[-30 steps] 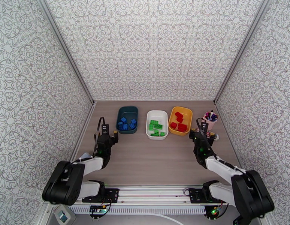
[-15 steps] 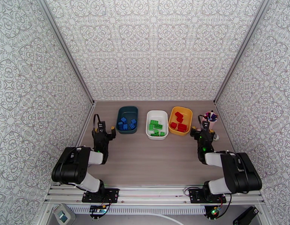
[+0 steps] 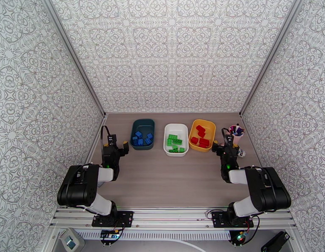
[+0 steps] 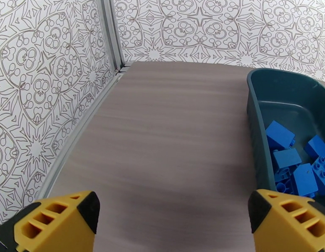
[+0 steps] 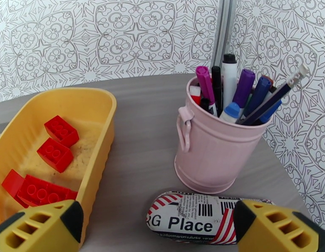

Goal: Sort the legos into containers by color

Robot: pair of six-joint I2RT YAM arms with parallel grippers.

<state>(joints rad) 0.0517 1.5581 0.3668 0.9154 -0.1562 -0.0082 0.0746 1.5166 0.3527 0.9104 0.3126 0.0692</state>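
Note:
Three containers stand in a row at the back of the table. The teal tub (image 3: 142, 134) holds several blue legos (image 4: 293, 161). Several green legos (image 3: 175, 143) lie in the white tub (image 3: 176, 139), and the yellow tub (image 3: 202, 135) holds several red legos (image 5: 55, 150). My left gripper (image 3: 115, 147) hangs open just left of the teal tub, nothing between its yellow fingertips (image 4: 57, 221). Open and empty too, my right gripper (image 3: 224, 148) sits between the yellow tub and the pink cup.
A pink cup (image 5: 213, 150) of pens stands at the right, with a small striped cylinder labelled "Place" (image 5: 192, 217) lying in front of it. Patterned walls close the table on three sides. Both arms are folded back near the table's front rail (image 3: 171, 215).
Both arms have folded back toward their bases, and each gripper has drawn slightly toward its side wall. Jaws stay open.

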